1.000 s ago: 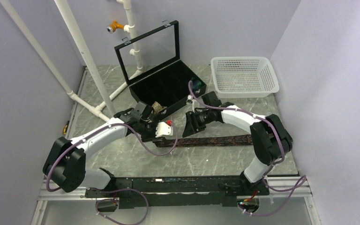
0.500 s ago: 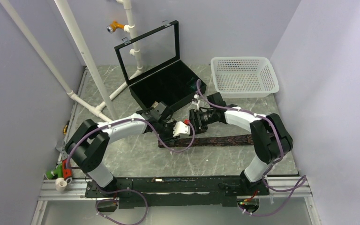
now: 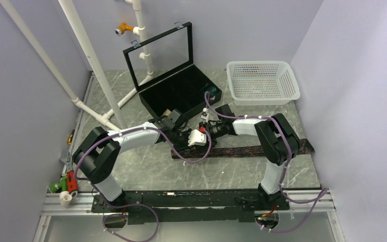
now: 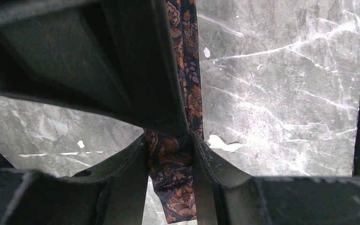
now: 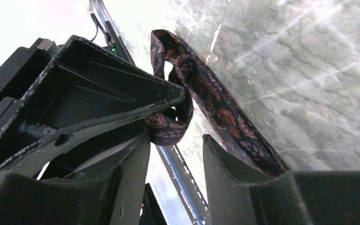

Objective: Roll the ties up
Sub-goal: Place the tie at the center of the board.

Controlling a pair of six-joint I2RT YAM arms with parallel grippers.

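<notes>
Claws meet near the middle of the bench, tip to tip. The left claw is clenched on the dark brown-maroon tie, pinching the patterned cloth close to its end, and a short tail hangs out past the fingers. The right claw faces it with its fingers apart and nothing pinched between them. A folded loop of the tie sits at the tip of one finger. From the claws the tie runs right, flat along the bench, almost to the right edge. Just beyond the claws stands a black case with its lid raised. A white basket is at the far right.
</notes>
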